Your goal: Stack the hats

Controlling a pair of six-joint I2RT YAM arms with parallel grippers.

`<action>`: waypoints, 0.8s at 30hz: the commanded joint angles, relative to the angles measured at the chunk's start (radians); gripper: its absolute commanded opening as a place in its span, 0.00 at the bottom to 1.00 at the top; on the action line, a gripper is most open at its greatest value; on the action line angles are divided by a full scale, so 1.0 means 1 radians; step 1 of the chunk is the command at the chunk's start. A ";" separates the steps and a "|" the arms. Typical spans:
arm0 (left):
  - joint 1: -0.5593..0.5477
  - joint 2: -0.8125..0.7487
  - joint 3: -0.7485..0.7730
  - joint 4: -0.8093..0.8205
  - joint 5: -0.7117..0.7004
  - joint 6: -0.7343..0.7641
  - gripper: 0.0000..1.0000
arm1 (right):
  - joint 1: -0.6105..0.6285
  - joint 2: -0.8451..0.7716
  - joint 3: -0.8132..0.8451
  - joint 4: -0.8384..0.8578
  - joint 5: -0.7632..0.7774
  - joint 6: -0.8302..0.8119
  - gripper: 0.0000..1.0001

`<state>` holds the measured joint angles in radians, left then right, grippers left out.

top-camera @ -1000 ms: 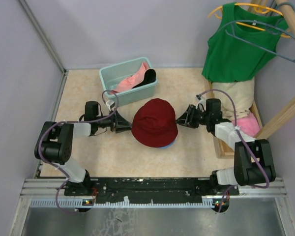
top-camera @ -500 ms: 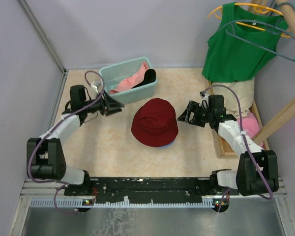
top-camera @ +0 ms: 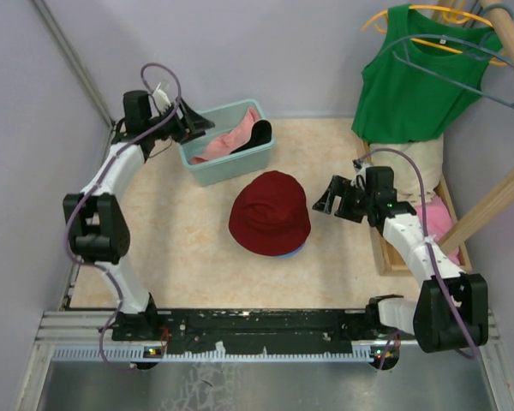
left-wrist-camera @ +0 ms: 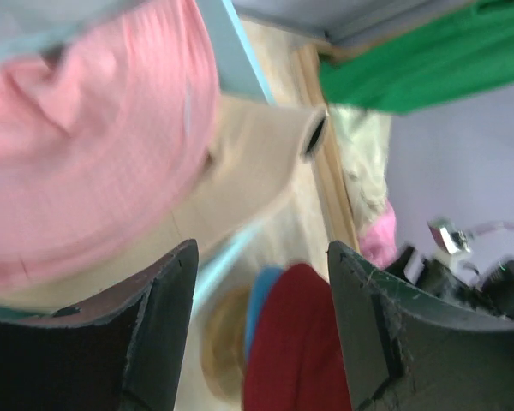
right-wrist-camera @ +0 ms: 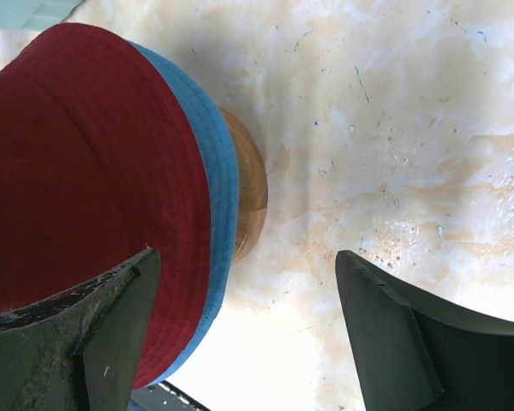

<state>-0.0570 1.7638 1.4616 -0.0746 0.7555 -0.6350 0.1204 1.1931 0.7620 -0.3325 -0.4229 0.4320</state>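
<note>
The dark red hat (top-camera: 270,214) lies on top of the blue hat (top-camera: 289,253) at mid-table; both also show in the right wrist view, dark red (right-wrist-camera: 77,171) over blue (right-wrist-camera: 218,188). A pink hat (top-camera: 225,142) lies in the teal basket (top-camera: 231,167). The left wrist view shows it (left-wrist-camera: 86,145) blurred, with a beige hat (left-wrist-camera: 248,171) beside it. My left gripper (top-camera: 201,122) (left-wrist-camera: 261,257) is open and empty above the basket's far left corner. My right gripper (top-camera: 323,199) (right-wrist-camera: 246,261) is open and empty, just right of the stacked hats.
A round wooden base (right-wrist-camera: 248,197) sits under the blue hat. A green tank top (top-camera: 415,81) hangs on a hanger at the back right over a wooden rack (top-camera: 381,248) holding cream and pink fabric (top-camera: 433,218). Walls close the left and back.
My left arm has swung away from the dark red hat's left side, back and left to the basket. My right gripper has drawn back slightly to the right. The hats have not moved.
</note>
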 commanded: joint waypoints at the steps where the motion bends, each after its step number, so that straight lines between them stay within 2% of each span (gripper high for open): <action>1: -0.019 0.178 0.282 -0.153 -0.121 0.130 0.68 | 0.001 -0.029 0.062 0.019 -0.006 0.020 0.83; 8: -0.016 0.336 0.460 -0.320 -0.365 0.290 0.70 | 0.001 -0.052 0.121 -0.040 0.029 0.006 0.83; 15: -0.006 0.430 0.559 -0.409 -0.487 0.380 0.70 | 0.001 -0.054 0.154 -0.075 0.052 0.000 0.82; 19: 0.013 0.403 0.499 -0.447 -0.572 0.419 0.71 | 0.001 -0.045 0.157 -0.062 0.040 0.009 0.82; 24: 0.045 0.291 0.301 -0.455 -0.645 0.432 0.72 | 0.001 -0.022 0.155 -0.038 0.023 0.018 0.82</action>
<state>-0.0563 2.1330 1.9072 -0.4255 0.2279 -0.2516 0.1204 1.1633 0.8696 -0.4118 -0.3862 0.4465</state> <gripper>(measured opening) 0.709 0.826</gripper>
